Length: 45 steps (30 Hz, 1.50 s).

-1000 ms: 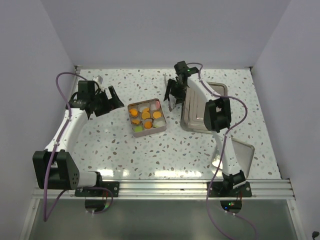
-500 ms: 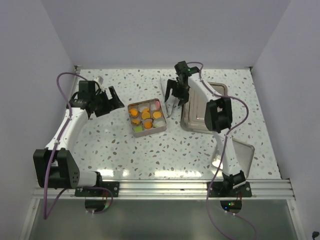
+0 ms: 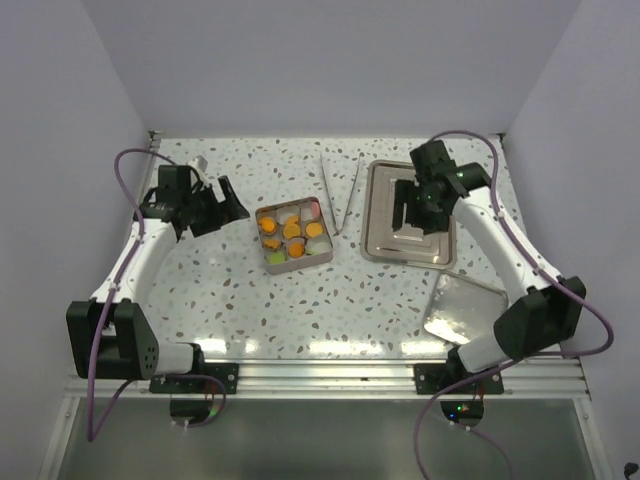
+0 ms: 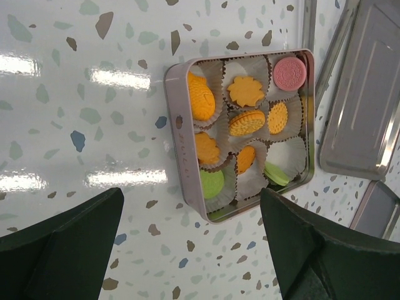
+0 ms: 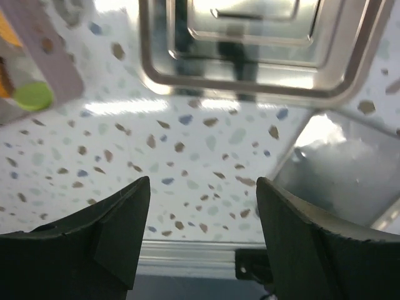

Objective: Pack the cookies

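Note:
The cookies point(image 3: 293, 233) lie in white paper cups inside a square tin point(image 3: 268, 263) mid-table. In the left wrist view they show as mostly orange discs point(image 4: 245, 122), with one pink point(image 4: 289, 72) and two green point(image 4: 212, 184). My left gripper point(image 3: 215, 208) is open and empty, just left of the tin point(image 4: 178, 144); it also shows in the left wrist view point(image 4: 190, 250). My right gripper point(image 3: 420, 215) is open and empty above the stepped metal tray point(image 3: 378, 225); it also shows in the right wrist view point(image 5: 203, 244).
Metal tongs point(image 3: 340, 195) lie spread in a V on the table between the tin and the tray. A flat silver lid point(image 3: 465, 308) lies front right. In the right wrist view the tray point(image 5: 250, 78), the lid point(image 5: 344, 165) and the tin's corner point(image 5: 47, 56) show.
My right arm has swung right, from the tongs beside the tin to over the metal tray. The tongs now lie on the table. My left arm has barely moved.

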Tool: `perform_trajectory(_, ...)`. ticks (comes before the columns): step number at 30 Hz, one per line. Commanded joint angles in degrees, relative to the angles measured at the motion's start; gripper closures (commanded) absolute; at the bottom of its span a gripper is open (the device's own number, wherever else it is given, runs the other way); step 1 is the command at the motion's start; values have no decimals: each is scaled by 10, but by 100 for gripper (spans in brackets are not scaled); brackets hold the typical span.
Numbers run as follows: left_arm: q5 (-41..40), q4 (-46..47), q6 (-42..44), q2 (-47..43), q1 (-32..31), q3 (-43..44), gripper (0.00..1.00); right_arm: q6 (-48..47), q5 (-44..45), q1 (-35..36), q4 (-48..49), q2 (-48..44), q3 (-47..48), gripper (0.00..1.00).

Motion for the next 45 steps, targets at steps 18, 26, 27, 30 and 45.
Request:
perform_trajectory(18, 26, 19, 6, -27, -3, -25, 4, 86, 82, -14, 13, -16, -321, 54)
perform_trajectory(26, 22, 12, 11, -35, -3, -26, 4, 81, 83, -55, 49, 11, -344, 62)
perform_trajectory(27, 21, 12, 11, -35, -3, -27, 4, 82, 81, -58, 51, 15, -346, 62)
perform_trajectory(30, 20, 14, 7, -35, -3, -28, 4, 90, 71, -73, 70, 32, -360, 66)
perform_trajectory(45, 6, 12, -2, -41, -3, -25, 4, 83, 37, -100, 91, 63, -367, 98)
